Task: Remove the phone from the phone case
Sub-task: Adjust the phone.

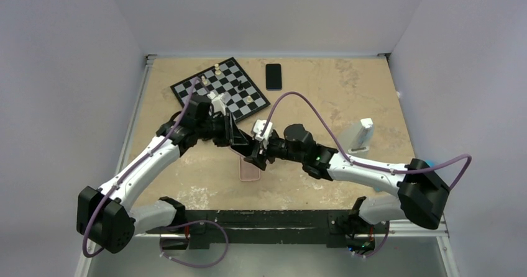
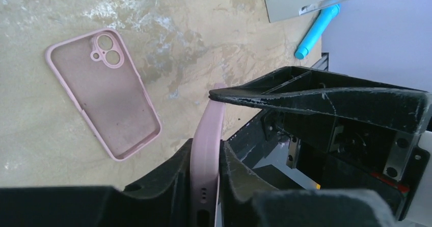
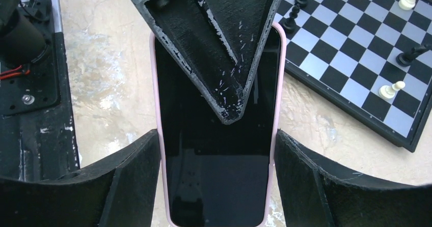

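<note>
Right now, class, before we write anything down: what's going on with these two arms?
Both arms hold one phone in its pink case above the table. The left gripper is clamped across its front and back. The right gripper squeezes the case's long edges. The phone is not out yet. A second, empty pink case lies on the table below, and a bare black phone lies beside the chessboard.

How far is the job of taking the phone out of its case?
Done: the phone is picked up, but it sits fully inside its pink case. In hand: the left gripper clamps its faces, the right gripper grips its side edges. Left: pushing the phone out. Another empty case lies nearby.
</note>
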